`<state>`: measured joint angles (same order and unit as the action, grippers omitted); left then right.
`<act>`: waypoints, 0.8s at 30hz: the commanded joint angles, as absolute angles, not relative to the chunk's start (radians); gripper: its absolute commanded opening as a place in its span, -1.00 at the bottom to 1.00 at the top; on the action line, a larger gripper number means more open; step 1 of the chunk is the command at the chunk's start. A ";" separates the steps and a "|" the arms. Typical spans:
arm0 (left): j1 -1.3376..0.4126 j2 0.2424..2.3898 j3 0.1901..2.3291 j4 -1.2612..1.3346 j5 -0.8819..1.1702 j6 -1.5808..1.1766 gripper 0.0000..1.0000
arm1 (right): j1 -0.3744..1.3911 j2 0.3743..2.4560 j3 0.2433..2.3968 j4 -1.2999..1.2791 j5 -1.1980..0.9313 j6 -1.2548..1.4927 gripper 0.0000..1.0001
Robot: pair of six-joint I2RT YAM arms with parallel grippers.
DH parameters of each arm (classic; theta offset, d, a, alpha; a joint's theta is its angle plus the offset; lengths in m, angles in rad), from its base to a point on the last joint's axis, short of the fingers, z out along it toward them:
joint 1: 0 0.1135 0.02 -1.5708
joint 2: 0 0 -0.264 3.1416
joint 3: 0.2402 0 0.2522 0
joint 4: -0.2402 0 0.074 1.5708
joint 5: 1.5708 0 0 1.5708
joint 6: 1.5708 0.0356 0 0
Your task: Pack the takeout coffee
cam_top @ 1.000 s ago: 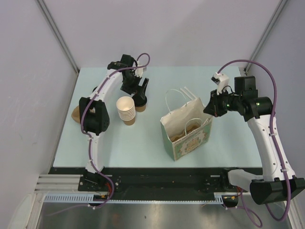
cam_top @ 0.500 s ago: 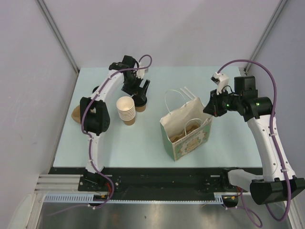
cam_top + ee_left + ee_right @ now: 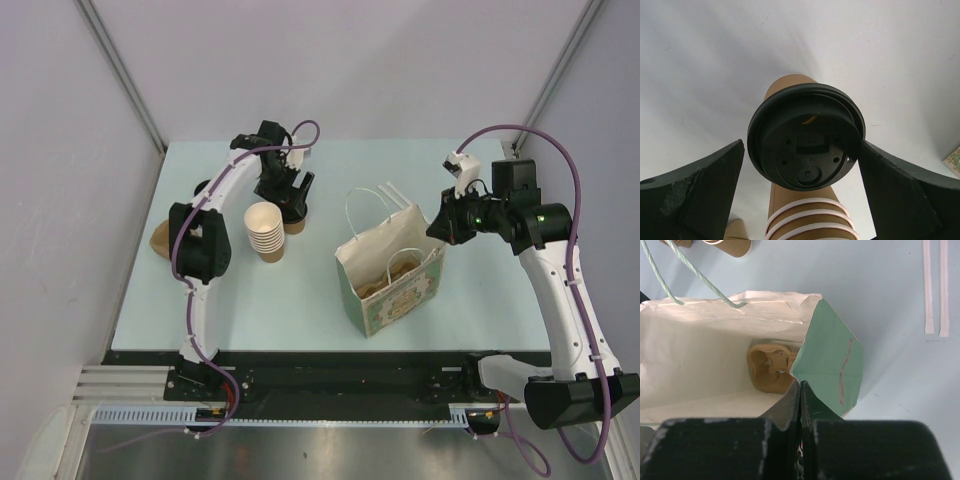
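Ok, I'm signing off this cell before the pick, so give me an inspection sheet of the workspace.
Surface: pale blue-green tabletop, no spill seen.
Job's things: small brown kraft paper cup with a round black plastic lid, upright; green patterned paper bag with cord handles, standing open, brown moulded-pulp piece inside.
Clutter: stack of nested lidless brown cups beside that cup; two white wrapped straws beyond the bag.
End effectors: left end effector open, fingers either side of the lid, not closed on it; right end effector shut on the bag's rim.
Cables: purple cables along both arms, clear of the things.
Surroundings: plain grey walls, nothing else seen.
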<state>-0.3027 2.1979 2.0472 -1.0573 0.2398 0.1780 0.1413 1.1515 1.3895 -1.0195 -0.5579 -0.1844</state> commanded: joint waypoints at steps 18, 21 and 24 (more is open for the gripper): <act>-0.302 2.184 2.109 -1.038 0.252 0.176 0.99 | 0.146 1.140 1.399 -0.997 -0.577 -0.184 -1.00; -0.301 2.194 2.117 -1.045 0.252 0.173 0.99 | 0.146 1.141 1.399 -0.997 -0.578 -0.184 -1.00; -0.299 2.200 2.114 -1.049 0.256 0.175 0.99 | 0.144 1.143 1.399 -0.993 -0.577 -0.186 -1.00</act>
